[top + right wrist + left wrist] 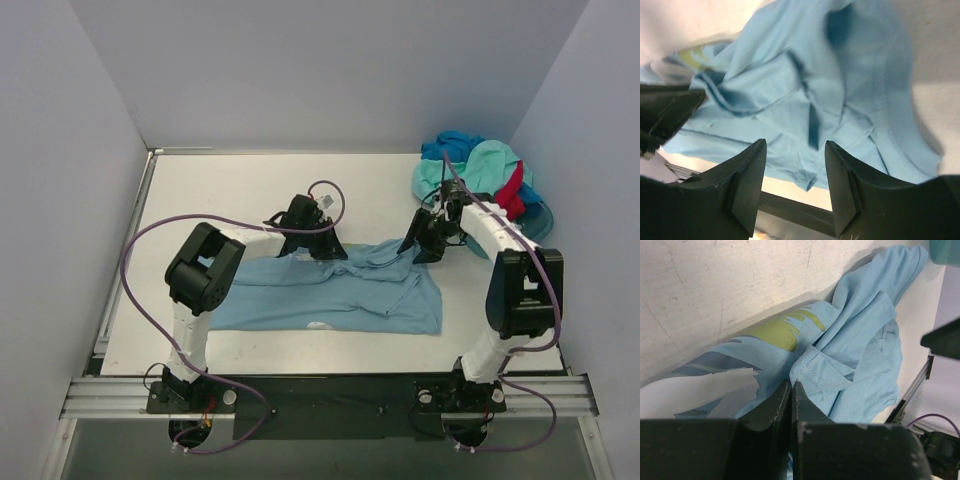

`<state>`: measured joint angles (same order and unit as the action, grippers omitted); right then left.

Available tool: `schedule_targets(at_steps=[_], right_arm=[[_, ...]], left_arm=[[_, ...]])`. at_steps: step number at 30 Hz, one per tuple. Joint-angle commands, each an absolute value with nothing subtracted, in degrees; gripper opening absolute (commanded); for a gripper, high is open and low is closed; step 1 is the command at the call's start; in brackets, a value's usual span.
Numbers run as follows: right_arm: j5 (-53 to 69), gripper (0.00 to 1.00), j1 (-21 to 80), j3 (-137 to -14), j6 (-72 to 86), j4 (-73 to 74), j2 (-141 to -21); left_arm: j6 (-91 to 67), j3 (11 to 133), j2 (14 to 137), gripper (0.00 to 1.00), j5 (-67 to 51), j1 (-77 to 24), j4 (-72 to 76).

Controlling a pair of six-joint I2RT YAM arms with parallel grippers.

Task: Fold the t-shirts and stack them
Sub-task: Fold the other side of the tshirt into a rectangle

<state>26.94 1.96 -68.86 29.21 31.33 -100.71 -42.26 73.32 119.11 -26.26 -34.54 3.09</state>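
Top external, left tool (324, 247) clenched, right tool (421, 250) released; both tipped toward far edge of sky-blue t-shirt (340, 296)

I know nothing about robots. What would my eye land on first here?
A light blue t-shirt lies rumpled mid-table, its far edge bunched up between the two arms. The right arm hangs its jaws open above it; those of the left arm are nearly closed at the cloth. A bright heap of shirts sits at the far right corner.

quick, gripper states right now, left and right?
Left gripper: closed, tips at the light blue t-shirt; whether it pinches cloth cannot be told.
Right gripper: open, holding nothing, above the same shirt.
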Motion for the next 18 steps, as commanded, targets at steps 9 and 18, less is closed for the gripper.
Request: schedule_targets(at_steps=[9,18], right_arm=[[20.0,0.43,8.7,-63.3,21.6,34.2,-97.5],[23.2,0.33,8.8,-60.3,20.8,29.5,-99.7]], left_arm=[[-46.2,73.2,118.5,0.29,-27.0,-34.5,4.2],[-43.8,74.6,118.0,0.36,-27.9,-34.5,4.6]])
